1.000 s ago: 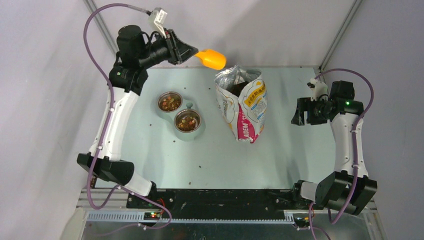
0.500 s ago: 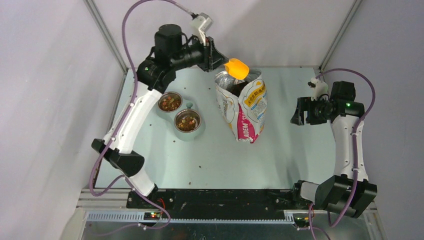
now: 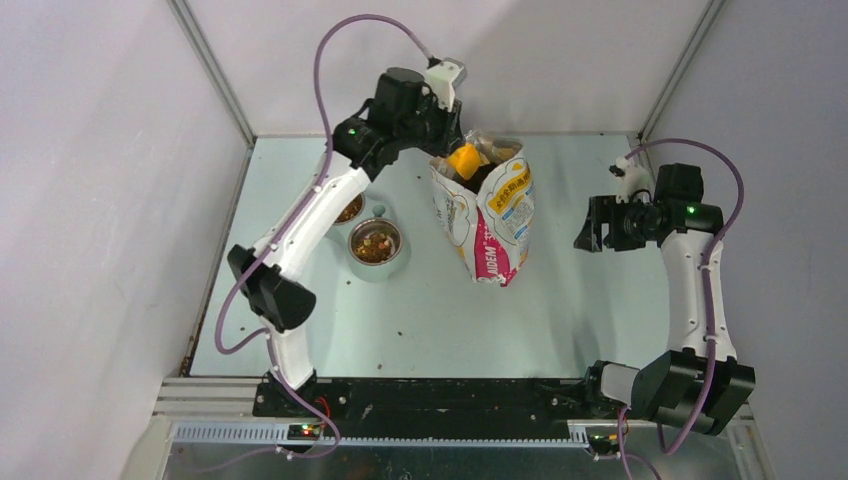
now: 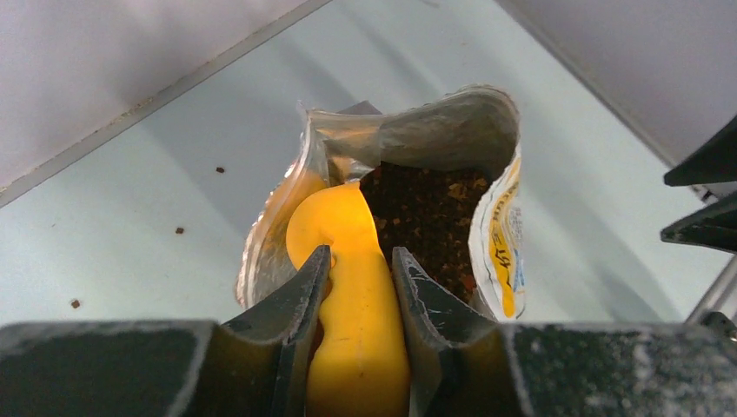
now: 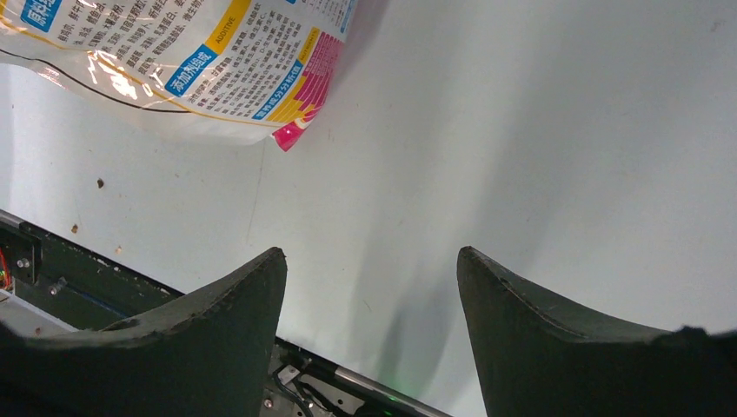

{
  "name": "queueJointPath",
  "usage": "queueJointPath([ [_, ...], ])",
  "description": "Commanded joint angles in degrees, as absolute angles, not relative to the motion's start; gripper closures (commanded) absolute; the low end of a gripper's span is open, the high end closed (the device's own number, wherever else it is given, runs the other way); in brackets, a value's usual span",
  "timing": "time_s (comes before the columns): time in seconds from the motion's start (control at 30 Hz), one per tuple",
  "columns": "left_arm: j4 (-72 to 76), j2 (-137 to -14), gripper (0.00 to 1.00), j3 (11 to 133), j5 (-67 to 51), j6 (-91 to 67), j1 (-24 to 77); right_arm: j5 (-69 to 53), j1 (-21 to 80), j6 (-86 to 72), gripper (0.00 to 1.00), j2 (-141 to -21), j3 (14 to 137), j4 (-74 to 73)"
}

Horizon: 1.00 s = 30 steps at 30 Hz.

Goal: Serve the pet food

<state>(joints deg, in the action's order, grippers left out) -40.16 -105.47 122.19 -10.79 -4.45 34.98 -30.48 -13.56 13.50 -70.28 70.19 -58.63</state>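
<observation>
Pet food (image 4: 426,226) lies dark and crumbly inside the open bag (image 3: 490,215), upright toward the far side of the counter (image 3: 560,310). And the left gripper (image 4: 361,254) is clamped tight on the orange scoop (image 4: 335,221), its bowl dipped into the bag's mouth! More kibble fills the steel bowl (image 3: 375,243) left of the bag. Out right, the right gripper (image 5: 372,261) hangs wide open, empty, above bare counter.

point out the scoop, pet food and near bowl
scoop (image 4: 354,300), left wrist view, its handle
pet food (image 4: 426,213), left wrist view, middle of the kibble surface
near bowl (image 3: 399,242), top external view, right rim
</observation>
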Motion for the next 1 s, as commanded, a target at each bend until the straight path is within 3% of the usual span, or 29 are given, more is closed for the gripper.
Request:
queueJointPath([
  [0.0, -39.0, -107.9, 1.00, 125.4, -5.0, -0.5, 37.6, -32.0, -13.1, 13.1, 0.26, -69.8, 69.9, -58.0],
  [0.53, -38.9, -116.1, 1.00, 120.0, -0.3, 0.8, 40.9, -32.7, -12.8, 13.1, 0.26, -70.6, 68.7, -57.6],
  [0.97, -40.3, -119.3, 1.00, 115.7, -10.7, -3.5, 42.6, -32.7, -12.8, 13.5, 0.26, -69.3, 67.0, -58.3],
])
